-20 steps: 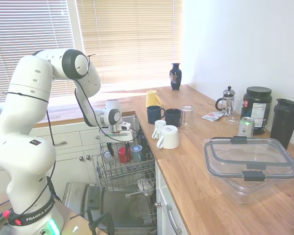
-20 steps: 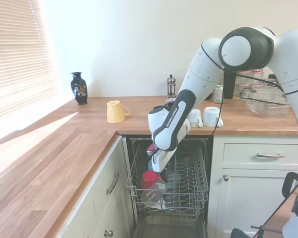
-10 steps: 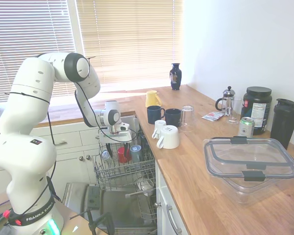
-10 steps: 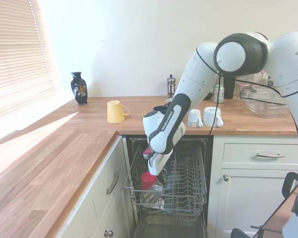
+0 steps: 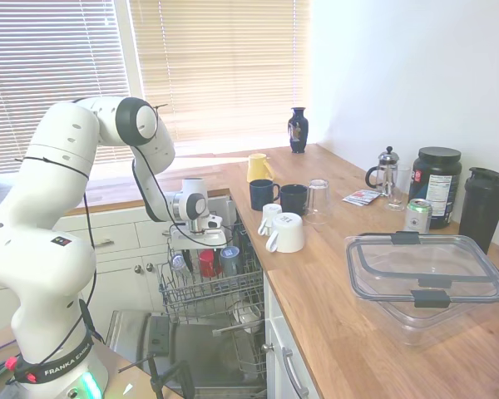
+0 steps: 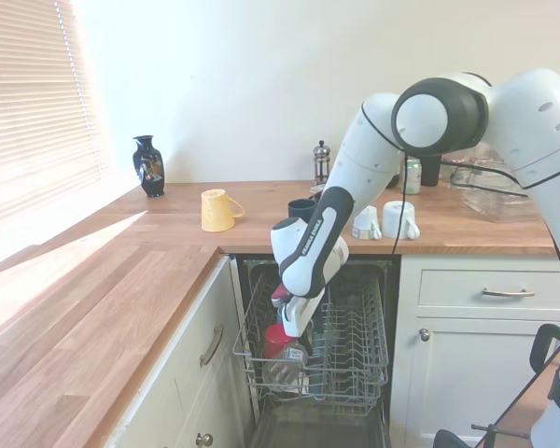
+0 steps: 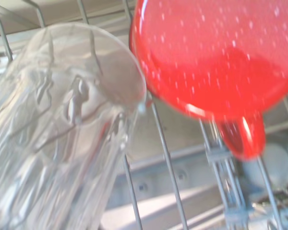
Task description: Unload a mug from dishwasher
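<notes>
Mug [image 5: 209, 263] first: in the first exterior view we find it, red and glossy, standing in the dishwasher's [image 5: 208, 293] wire rack, directly under the gripper [image 5: 199, 249]. A clear glass [image 5: 230, 259] sits just beside it on the side away from the counter. Further right, the wooden counter [image 5: 333, 291] carries the navy mugs [image 5: 279, 196] and white mugs [image 5: 281, 229], well apart from the rack.

In the second exterior view the red mug [image 6: 276, 340] lies at the near-left part of the rack, and the gripper [image 6: 287, 327] hangs just above it, almost touching. So the relation our next move turns on is plain: the mug lies straight below the claw, its long axis roughly upright, perhaps slightly tilted. The fingers are spread open.

The wrist view fills with the glass [image 7: 57, 129] on one side and the mug [image 7: 216, 57] on the other, base toward the camera, which suggests it stands mouth down; its handle [image 7: 242, 136] points away from the glass.

The arm reaches out from its base, elbow high, forearm dropping steeply, wrist pointing down into the rack. We judge a short further descent is needed to close on the mug, keeping clear of the neighbouring glass.
</notes>
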Motion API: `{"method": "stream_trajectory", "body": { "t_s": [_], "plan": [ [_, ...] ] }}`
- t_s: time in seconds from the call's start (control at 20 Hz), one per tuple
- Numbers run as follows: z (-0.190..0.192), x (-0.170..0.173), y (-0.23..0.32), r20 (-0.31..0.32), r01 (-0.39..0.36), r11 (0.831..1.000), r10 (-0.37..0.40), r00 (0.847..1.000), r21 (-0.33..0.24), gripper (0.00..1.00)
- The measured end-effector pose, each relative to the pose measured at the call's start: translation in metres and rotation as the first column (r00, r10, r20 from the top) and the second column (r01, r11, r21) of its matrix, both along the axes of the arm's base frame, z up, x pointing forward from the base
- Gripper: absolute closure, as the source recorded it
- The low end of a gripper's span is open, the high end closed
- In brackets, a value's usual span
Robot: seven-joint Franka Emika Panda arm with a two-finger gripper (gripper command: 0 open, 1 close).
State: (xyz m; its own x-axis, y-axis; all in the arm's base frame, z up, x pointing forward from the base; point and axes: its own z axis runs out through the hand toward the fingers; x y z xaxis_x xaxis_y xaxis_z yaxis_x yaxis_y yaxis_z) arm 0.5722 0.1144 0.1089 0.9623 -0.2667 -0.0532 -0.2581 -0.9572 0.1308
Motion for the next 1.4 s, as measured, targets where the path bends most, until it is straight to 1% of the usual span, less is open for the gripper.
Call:
{"method": "stream_trajectory", "body": {
  "t_s": [0.45,0.8,0.95,1.1,1.15,1.4],
  "plan": [
    [-0.012,0.022,0.017,0.018,-0.044,0.999,0.043,0.999,0.030,0.00],
    [-0.025,0.040,0.020,0.020,-0.058,0.998,0.057,0.998,0.030,0.00],
    [-0.035,0.043,0.018,0.000,-0.062,0.998,0.062,0.998,0.030,0.00],
    [-0.046,0.040,0.017,-0.016,-0.064,0.998,0.064,0.998,0.028,0.00],
    [-0.048,0.039,0.017,-0.018,-0.065,0.998,0.065,0.998,0.029,1.00],
    [-0.048,0.040,0.014,-0.019,-0.075,0.996,0.076,0.997,0.040,1.00]
  ]
}}
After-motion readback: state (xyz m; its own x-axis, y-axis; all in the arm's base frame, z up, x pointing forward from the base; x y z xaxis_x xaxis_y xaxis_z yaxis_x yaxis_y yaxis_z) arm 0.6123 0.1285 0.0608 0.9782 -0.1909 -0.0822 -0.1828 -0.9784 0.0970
